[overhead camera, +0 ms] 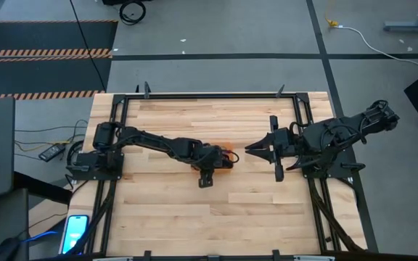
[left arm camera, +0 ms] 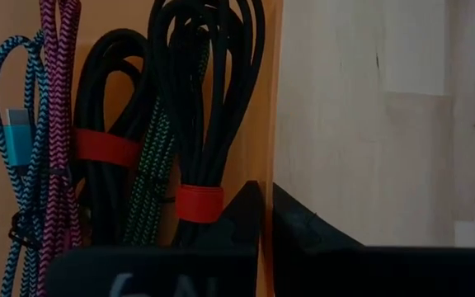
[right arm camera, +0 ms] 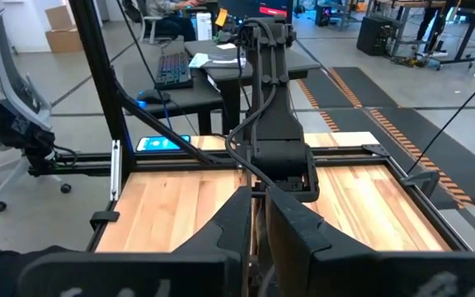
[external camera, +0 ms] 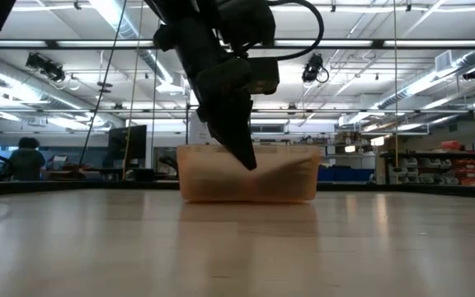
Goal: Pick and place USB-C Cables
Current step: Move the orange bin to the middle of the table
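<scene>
From above, the table (overhead camera: 194, 217) is pale butcher-block wood inside a black frame, standing on grey floor with orange-striped mats at the upper left and a phone (overhead camera: 76, 230) by the lower left corner. The left gripper (overhead camera: 216, 161) hangs over a small orange bin (overhead camera: 227, 155) near the table's middle, hiding most of it; the right gripper (overhead camera: 261, 148) waits just to the right, fingers slightly apart and holding nothing. At table height, the translucent bin (external camera: 291, 183) sits on the wood with the left gripper (external camera: 242, 153) pointing down in front of it, its contents too hazy to make out; behind is a workshop hall with strip lights, shelves and a seated person (external camera: 27, 157) at far left. Through the left wrist camera, the cables lie side by side in the bin (left arm camera: 268, 124): teal (left arm camera: 2, 107), magenta (left arm camera: 58, 82), a black coil (left arm camera: 105, 148) with a red tie, green (left arm camera: 153, 165), and a second black coil (left arm camera: 209, 99), all cut off at the edges. The left fingers (left arm camera: 246, 214) look nearly closed at the bin wall, gripping no cable. Through the right wrist camera, its slightly open gripper (right arm camera: 258, 223) faces the left arm, which blocks the bin; desks and a keyboard (right arm camera: 171, 70) lie beyond.
</scene>
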Available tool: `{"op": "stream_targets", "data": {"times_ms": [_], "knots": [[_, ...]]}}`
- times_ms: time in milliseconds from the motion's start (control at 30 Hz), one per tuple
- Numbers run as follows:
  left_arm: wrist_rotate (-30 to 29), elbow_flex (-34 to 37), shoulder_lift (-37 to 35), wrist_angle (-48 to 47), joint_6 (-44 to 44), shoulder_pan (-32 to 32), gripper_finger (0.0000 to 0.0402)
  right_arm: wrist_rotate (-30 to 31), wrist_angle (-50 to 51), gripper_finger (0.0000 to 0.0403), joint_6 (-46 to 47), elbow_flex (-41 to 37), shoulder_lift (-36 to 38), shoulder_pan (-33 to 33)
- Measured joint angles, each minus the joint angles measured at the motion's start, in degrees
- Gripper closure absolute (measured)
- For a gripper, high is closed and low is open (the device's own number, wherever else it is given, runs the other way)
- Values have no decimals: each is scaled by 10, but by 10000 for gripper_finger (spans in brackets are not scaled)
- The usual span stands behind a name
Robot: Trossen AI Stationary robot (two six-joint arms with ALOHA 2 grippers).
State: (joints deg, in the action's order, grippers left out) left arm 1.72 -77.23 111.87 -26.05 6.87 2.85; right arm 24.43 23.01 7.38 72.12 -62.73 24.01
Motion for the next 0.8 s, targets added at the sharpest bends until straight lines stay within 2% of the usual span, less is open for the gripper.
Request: {"op": "stream_targets", "data": {"times_ms": [800], "knots": [[1,0,0,-3,-1,9,390,0,3,357,0,0,0,0]]}}
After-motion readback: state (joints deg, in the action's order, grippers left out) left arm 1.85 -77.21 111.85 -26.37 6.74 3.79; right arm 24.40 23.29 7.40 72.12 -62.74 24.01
